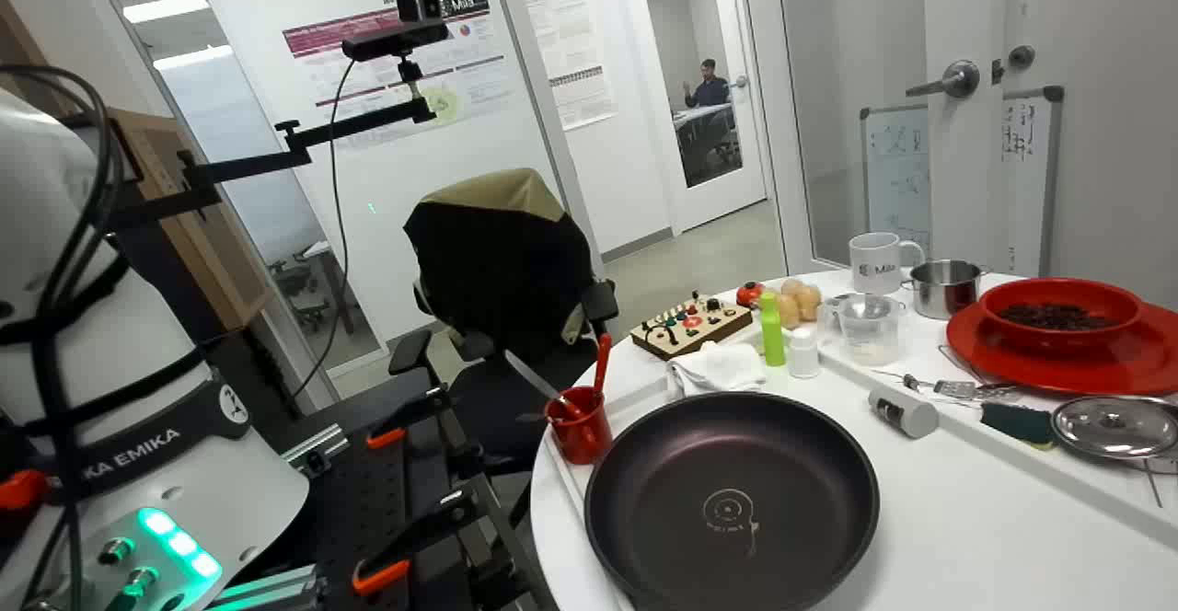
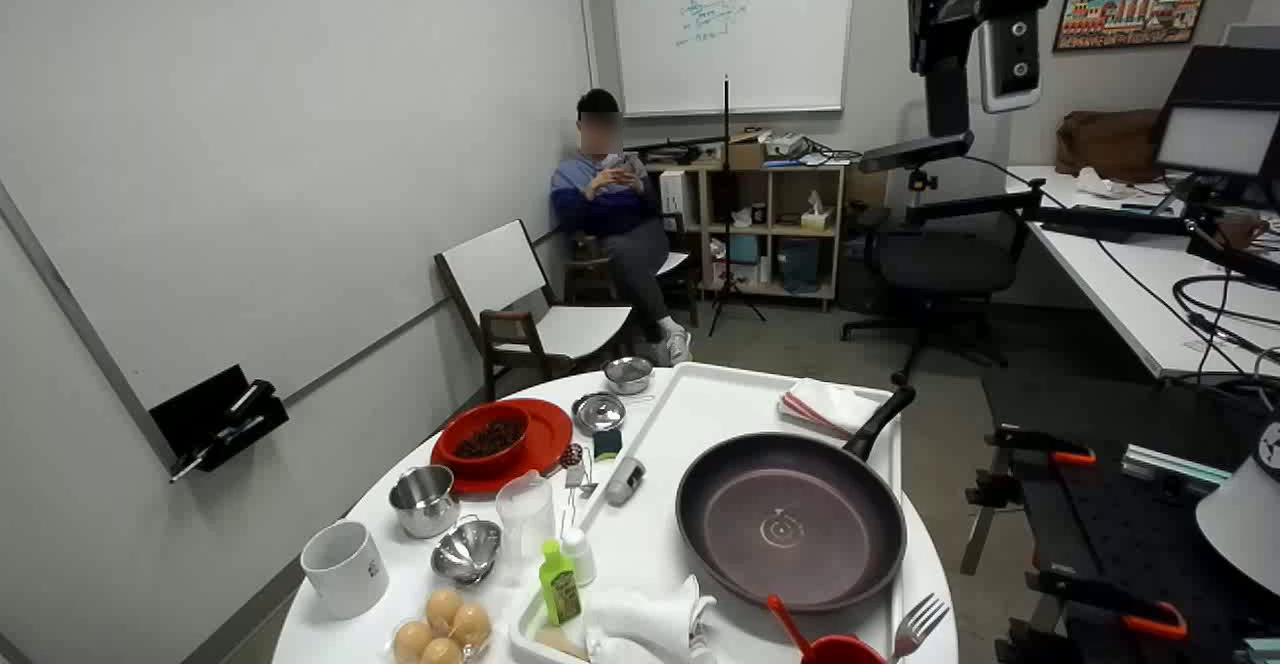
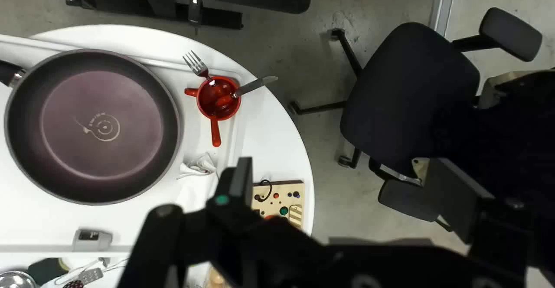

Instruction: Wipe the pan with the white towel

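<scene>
The coming move turns on how the claw [image 3: 340, 168] stands to the plain white cloth towel [image 1: 718, 369]. The towel lies bunched just beside the large black nonstick frying pan [image 2: 790, 529], on the side away from its handle [image 2: 880, 424]; whether it touches the rim is hard to say. The claw hangs high, farther out from the pan than the towel, its fingers [image 3: 236, 184] wide apart and holding nothing: in the wrist view grey floor [image 3: 347, 210] and a black office chair [image 3: 396, 101] show in the gap. From the claw, then, the towel lies panward and below, partly hidden there behind the finger nearer the pan.

The towel's longer spread seems to run along the pan's rim, while the jaws part on a line pointing roughly out from the pan. I judge that the claw has to travel toward the pan and come down, and could then pinch across the towel's narrower width with little turn. The round red cup of cutlery [image 1: 580, 441], near the pan on that same outer side, could get knocked in a low approach.
</scene>
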Motion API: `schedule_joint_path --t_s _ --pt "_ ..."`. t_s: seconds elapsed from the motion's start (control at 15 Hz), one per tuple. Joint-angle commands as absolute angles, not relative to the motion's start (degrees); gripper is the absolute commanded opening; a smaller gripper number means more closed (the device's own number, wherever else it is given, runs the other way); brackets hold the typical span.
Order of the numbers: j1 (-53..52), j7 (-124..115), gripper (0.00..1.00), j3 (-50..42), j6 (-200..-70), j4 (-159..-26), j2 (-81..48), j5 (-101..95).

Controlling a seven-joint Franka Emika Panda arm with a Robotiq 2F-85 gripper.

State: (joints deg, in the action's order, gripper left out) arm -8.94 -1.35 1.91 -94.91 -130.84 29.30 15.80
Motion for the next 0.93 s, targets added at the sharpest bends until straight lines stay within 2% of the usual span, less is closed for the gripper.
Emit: schedule_joint_path --t_s 0.0,0.87 --pt "-7.6 -0.9 1.0 2.9 -94.6 -130.7 29.3 16.2" --pt "-5.5 -1.1 1.0 2.3 -96.9 -130.8 28.4 14.8"
